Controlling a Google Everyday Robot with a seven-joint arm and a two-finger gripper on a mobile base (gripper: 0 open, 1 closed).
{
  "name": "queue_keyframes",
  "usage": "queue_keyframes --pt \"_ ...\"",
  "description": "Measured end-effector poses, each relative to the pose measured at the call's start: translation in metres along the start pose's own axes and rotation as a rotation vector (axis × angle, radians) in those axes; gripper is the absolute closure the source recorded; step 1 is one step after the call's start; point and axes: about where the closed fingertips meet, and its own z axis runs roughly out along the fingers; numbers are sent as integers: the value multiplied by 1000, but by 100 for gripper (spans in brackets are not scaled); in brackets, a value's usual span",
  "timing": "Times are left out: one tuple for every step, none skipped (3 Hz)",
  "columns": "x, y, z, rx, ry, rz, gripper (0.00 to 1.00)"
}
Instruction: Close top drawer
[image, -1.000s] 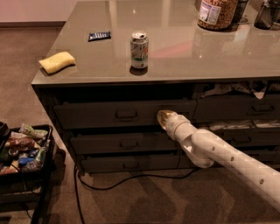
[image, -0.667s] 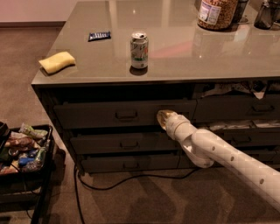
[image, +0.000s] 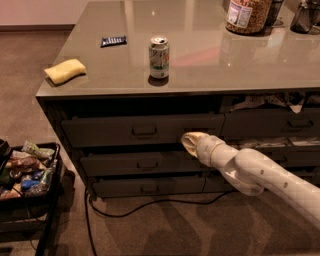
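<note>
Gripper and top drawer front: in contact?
Cannot tell. In the camera view the gripper overlaps the lower right edge of the top drawer, but neither contact nor gap shows plainly.

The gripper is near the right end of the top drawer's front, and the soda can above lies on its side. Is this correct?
No: the camera view shows the soda can standing upright on the counter. The gripper is near the right end of the top drawer's front.

Glossy, mirror-smooth countertop (image: 200, 70); matt grey top drawer (image: 100, 133) with metal loop handle (image: 144, 131); shiny metal can (image: 159, 56); porous yellow sponge (image: 65, 70); smooth cream plastic gripper (image: 191, 141), centre frame, at the drawer's lower right corner; matt carpet (image: 165, 227).
</note>
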Motion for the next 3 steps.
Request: queue_keyframes --pt "-11 11 -35 -84 -81 14 100" --pt "-23 25 -76 -120 -149 42 100" --pt "-21 33 -123 -73 -150 78 100"
